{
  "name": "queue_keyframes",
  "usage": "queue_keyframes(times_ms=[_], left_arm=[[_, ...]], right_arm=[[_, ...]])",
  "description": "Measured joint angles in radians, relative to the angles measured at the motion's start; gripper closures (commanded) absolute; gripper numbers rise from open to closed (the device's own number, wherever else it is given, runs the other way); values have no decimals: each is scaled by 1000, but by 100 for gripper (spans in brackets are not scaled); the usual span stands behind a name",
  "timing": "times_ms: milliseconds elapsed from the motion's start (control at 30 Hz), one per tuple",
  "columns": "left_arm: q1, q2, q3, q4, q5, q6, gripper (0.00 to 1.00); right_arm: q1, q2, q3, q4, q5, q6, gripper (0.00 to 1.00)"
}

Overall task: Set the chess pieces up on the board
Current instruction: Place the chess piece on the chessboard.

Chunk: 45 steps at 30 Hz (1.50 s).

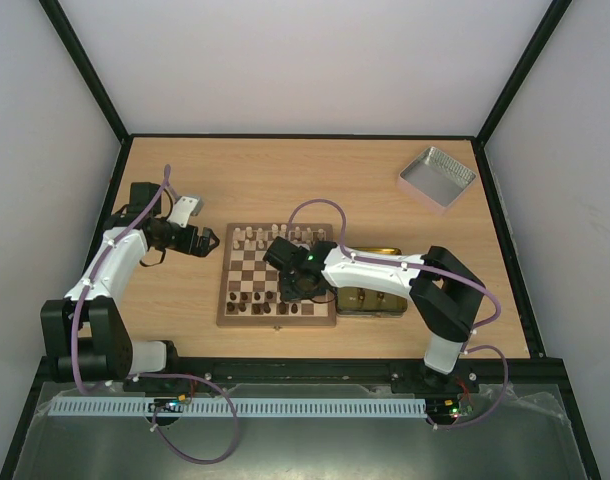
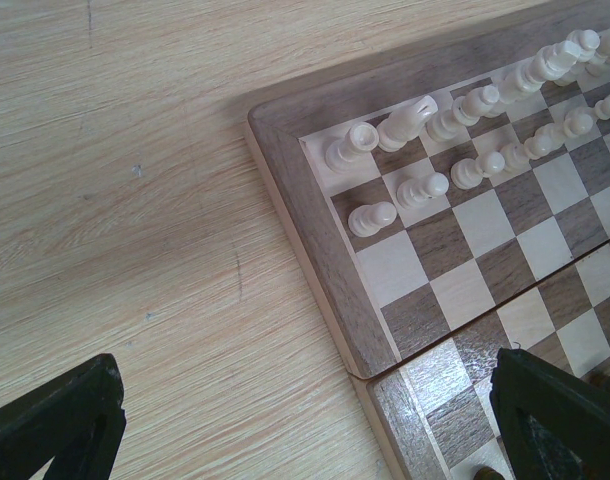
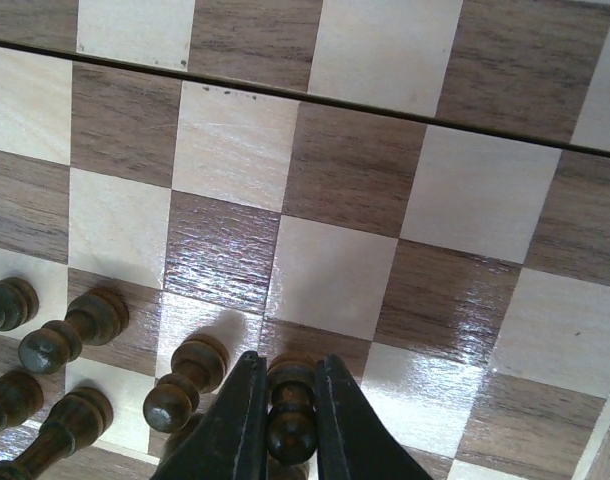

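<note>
The board [image 1: 247, 268] lies mid-table, with cream pieces [image 1: 257, 238] along its far rows and dark pieces [image 1: 253, 299] along its near rows. My right gripper [image 1: 303, 288] is over the board's near right part, shut on a dark pawn [image 3: 291, 412] that stands on a dark square beside other dark pawns [image 3: 183, 380]. My left gripper [image 1: 207, 242] hovers just left of the board, open and empty. In the left wrist view its fingers [image 2: 60, 420] straddle the board's edge [image 2: 315, 270], with cream pieces [image 2: 405, 128] beyond.
A yellow tin [image 1: 370, 300] lies against the board's right side, under my right arm. A silver lid [image 1: 437, 178] sits at the far right of the table. Black frame rails border the table.
</note>
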Motion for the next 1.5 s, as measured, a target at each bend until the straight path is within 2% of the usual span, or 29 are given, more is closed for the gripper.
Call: queue_keyframes(times_ms=[267,733,1500], left_arm=[[0,0,0,0,0,0,1],[0,0,0,0,0,0,1],[0,0,0,0,0,0,1]], right_arm=[[0,0,0,6,0,7,83],[1,1,-3,12,-2,9,88],[6,1,-17,28,-2,13,88]])
